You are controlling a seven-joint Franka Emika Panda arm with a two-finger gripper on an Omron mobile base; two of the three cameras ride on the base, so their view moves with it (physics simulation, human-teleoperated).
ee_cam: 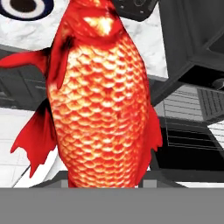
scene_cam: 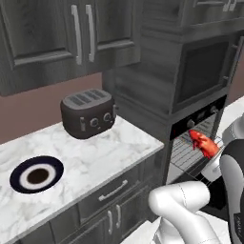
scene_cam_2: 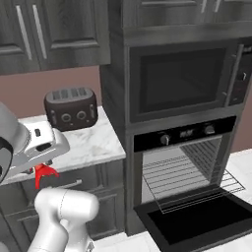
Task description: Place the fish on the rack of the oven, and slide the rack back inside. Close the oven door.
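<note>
The red-orange fish (ee_cam: 103, 100) hangs in the air, held in my gripper (scene_cam_2: 43, 168), which is shut on it. Its scaled body covers the middle of the hand view and leaves the fingertips showing on both sides. In the right base view only its red tail (scene_cam_2: 44, 172) shows under the white hand, left of the oven (scene_cam_2: 183, 157) and in front of the counter drawers. The oven door (scene_cam_2: 197, 219) lies open and flat. The wire rack (scene_cam_2: 189, 179) is pulled partly out over the door. In the left base view the fish (scene_cam: 203, 143) appears in front of the rack (scene_cam: 187, 153).
A dark toaster (scene_cam: 88, 113) stands at the back of the marble counter (scene_cam: 95, 162). A dark round plate with a white ring (scene_cam: 36, 174) lies on its left part. A built-in microwave (scene_cam_2: 182, 81) sits above the oven. Grey cabinet doors hang above the counter.
</note>
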